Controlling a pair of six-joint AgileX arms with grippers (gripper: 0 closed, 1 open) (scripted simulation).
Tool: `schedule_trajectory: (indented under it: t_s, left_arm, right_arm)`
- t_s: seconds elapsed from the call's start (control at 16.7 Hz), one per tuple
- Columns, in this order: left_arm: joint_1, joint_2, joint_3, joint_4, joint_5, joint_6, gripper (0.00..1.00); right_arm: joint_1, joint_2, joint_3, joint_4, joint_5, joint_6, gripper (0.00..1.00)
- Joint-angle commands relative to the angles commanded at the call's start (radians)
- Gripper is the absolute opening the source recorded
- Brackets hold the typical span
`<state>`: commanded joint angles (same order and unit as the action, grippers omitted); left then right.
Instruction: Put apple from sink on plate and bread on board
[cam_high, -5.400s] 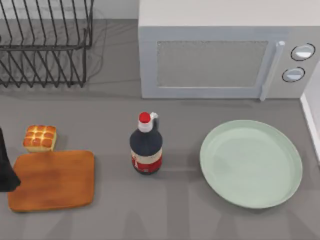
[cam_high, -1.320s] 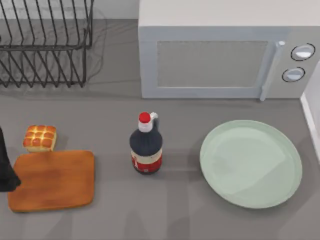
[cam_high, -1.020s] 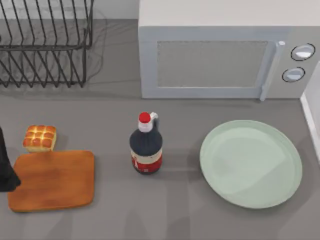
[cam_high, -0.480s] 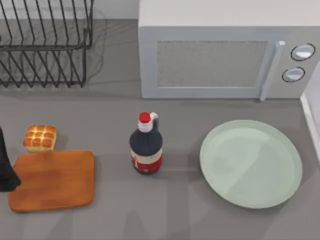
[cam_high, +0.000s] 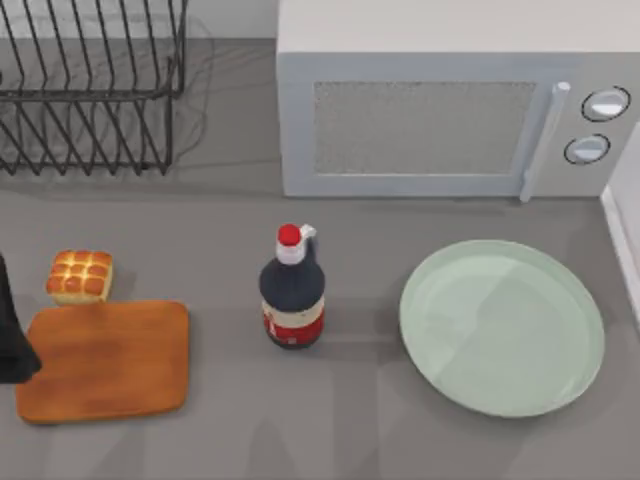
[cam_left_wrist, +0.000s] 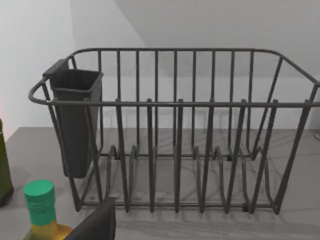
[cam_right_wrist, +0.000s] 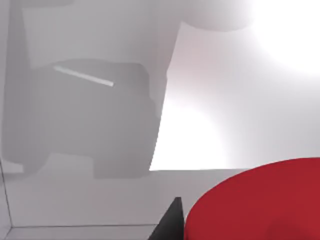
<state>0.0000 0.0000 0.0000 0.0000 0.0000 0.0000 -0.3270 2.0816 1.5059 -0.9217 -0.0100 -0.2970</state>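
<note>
Shifted shadow on plate (cam_high: 560, 395); apple (cam_right_wrist: 260, 205) near right gripper (cam_right_wrist: 172, 224), grip unclear; left arm (cam_high: 10, 340) parked

The top view looks down at a slant on the grey table (cam_high: 220, 420), taking in the microwave (cam_high: 430, 110) and the dish rack (cam_high: 90, 90). The left wrist camera faces level toward that same dish rack (cam_left_wrist: 175, 145) from low and near. The right wrist camera sits pressed close to the apple (cam_right_wrist: 260, 205), facing pale sink walls (cam_right_wrist: 90, 125).
</note>
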Motion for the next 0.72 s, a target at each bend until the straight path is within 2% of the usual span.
schedule_trajectory:
  t_s: [0.3, 0.72]
  left_arm:
    - [0.0, 0.0, 0.0, 0.0, 0.0, 0.0, 1.0]
    - [0.0, 0.0, 0.0, 0.0, 0.0, 0.0, 1.0]
  right_arm:
    - [0.148, -0.125, 0.065, -0.114, 0.013, 0.154, 0.0]
    - [0.479, -0.299, 0.111, -0.281, 0.019, 0.463, 0.0]
